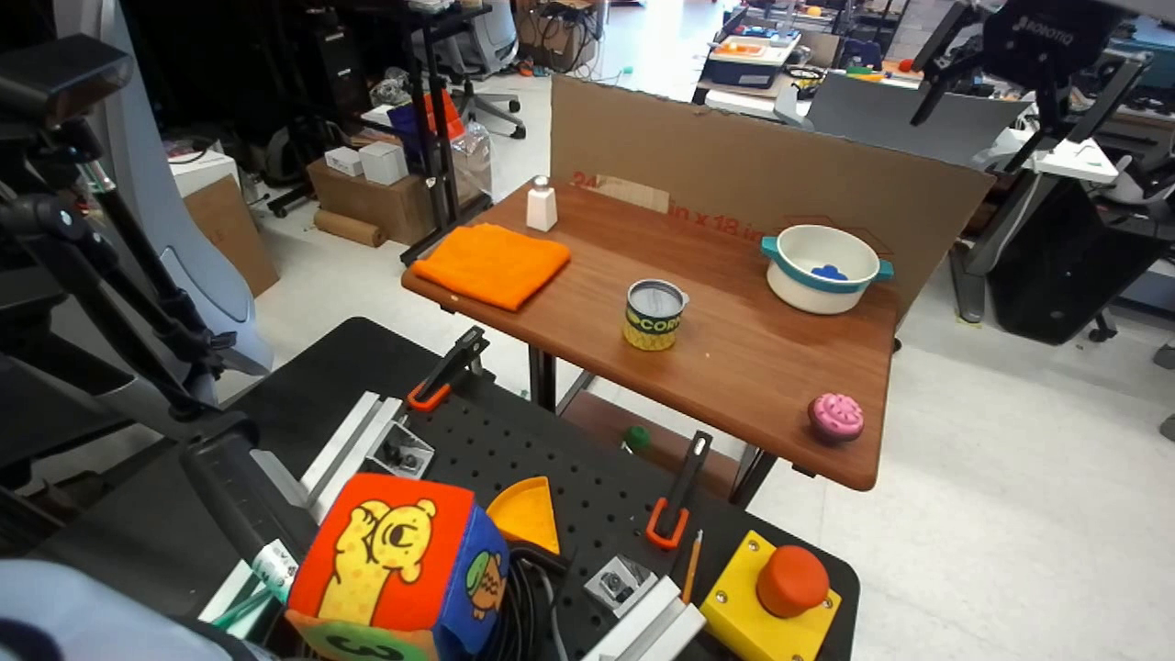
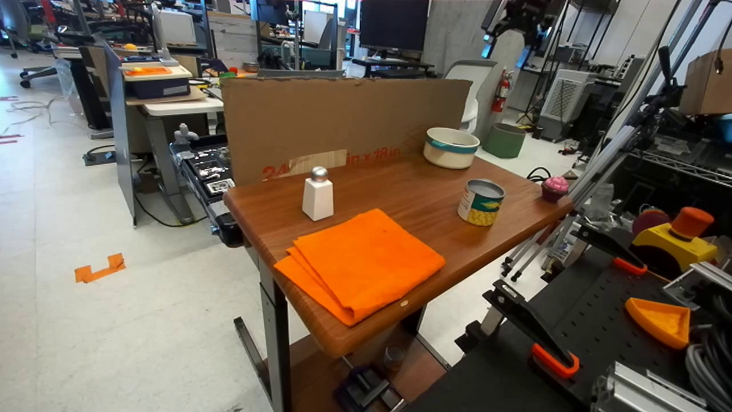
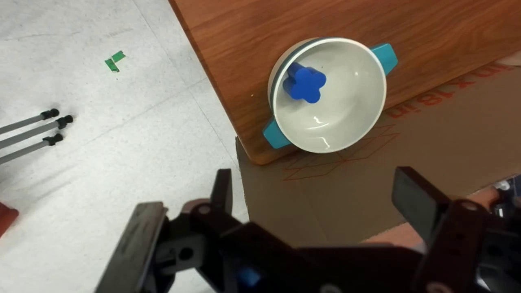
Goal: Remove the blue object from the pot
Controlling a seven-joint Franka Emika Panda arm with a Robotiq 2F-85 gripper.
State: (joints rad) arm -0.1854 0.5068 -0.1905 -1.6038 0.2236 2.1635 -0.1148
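Note:
The blue object (image 3: 307, 83) is a small flower-shaped piece. It lies inside the pot (image 3: 346, 101), against the wall on one side, in the wrist view. The pot is whitish with a teal band and two teal handles, and stands near a corner of the brown table. In an exterior view the blue object (image 1: 829, 274) shows inside the pot (image 1: 810, 296). In an exterior view the pot (image 2: 449, 157) hides it. My gripper (image 3: 313, 173) is open and empty, with its fingers wide apart. It hangs high above the table, up and beyond the pot in an exterior view (image 1: 964, 145).
A cardboard sheet (image 1: 698, 156) stands upright along the table's back edge, close behind the pot. On the table (image 1: 734, 340) are a corn can (image 1: 654, 317), a pink-topped cupcake (image 1: 836, 418), an orange cloth (image 1: 494, 264) and a white shaker (image 1: 542, 207).

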